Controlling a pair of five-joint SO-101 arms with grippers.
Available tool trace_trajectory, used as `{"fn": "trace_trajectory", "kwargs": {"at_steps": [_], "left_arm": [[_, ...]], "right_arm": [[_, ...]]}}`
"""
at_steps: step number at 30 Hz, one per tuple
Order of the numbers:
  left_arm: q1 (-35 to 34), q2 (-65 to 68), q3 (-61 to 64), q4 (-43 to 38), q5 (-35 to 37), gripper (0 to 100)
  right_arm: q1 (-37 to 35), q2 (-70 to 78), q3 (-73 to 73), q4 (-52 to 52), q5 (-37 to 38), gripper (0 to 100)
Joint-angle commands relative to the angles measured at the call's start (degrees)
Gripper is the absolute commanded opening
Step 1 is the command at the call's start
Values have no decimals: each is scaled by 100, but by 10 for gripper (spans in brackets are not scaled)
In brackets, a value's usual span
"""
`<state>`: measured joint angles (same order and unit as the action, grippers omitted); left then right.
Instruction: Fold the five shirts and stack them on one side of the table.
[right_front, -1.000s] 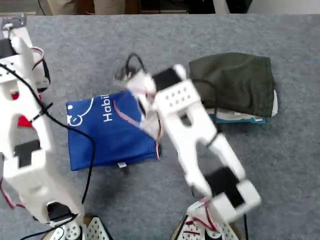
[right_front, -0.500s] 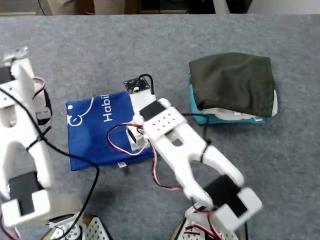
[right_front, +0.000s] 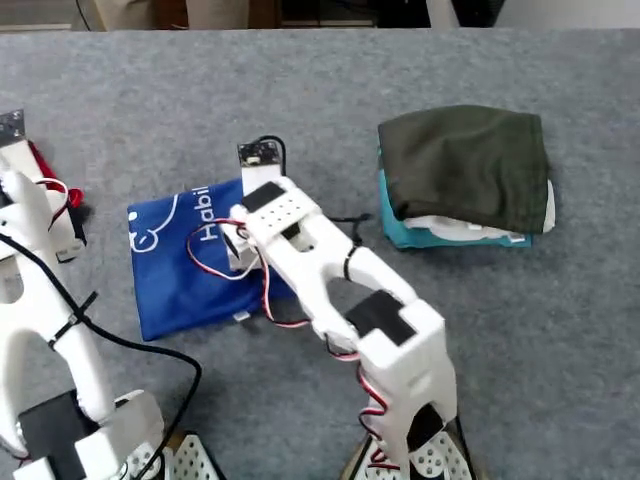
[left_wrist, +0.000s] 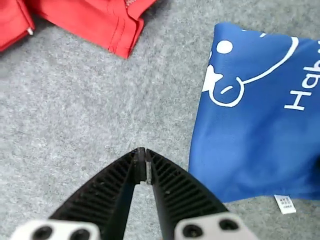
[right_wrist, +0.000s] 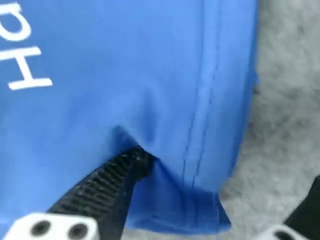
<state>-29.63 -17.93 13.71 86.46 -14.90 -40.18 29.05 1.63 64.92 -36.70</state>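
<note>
- The grey table (right_front: 450, 60) carried everything, and the folded pile lay toward the right arm's side.
- The blue shirt (right_front: 180, 280) lay folded near the middle. I judged that moving it to the pile was the step in hand.
- The pile showed an olive-green shirt (right_front: 465, 165) on top of a teal shirt (right_front: 395, 232). How many lay beneath was hard to count.
- A red shirt (left_wrist: 100, 20) was cut off at the table edge, so its state was unclear.
- The right gripper (right_wrist: 222, 175) stood open, with one finger pressed on the blue cloth and the other beyond its hem. Next it would need to close on that edge.
- The left gripper (left_wrist: 141, 165) was closed on nothing, above bare table between the red and blue shirts.
</note>
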Motion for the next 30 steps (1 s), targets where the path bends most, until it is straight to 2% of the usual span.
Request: {"fn": "trace_trajectory", "kwargs": {"at_steps": [1,5,8,10,23,30], "left_arm": [[-141,-215,-18,-44,-202,19],[-264,-215,-35,-44,-202,19],[-273,-215,-35,-44,-202,19],[-273,-215,-44,-35,-202,19],[-651,-215,-70,-18,-202,19],[-659,-224,-70,9,-202,19]], "right_arm": [[-48,541,-576,-70,-35,438],[-163,488,-884,229,62,244],[-198,435,-919,308,598,79],[-198,426,-884,387,923,8],[541,-145,-1657,1582,1090,1],[1059,-813,-2545,2356,1969,1]]}}
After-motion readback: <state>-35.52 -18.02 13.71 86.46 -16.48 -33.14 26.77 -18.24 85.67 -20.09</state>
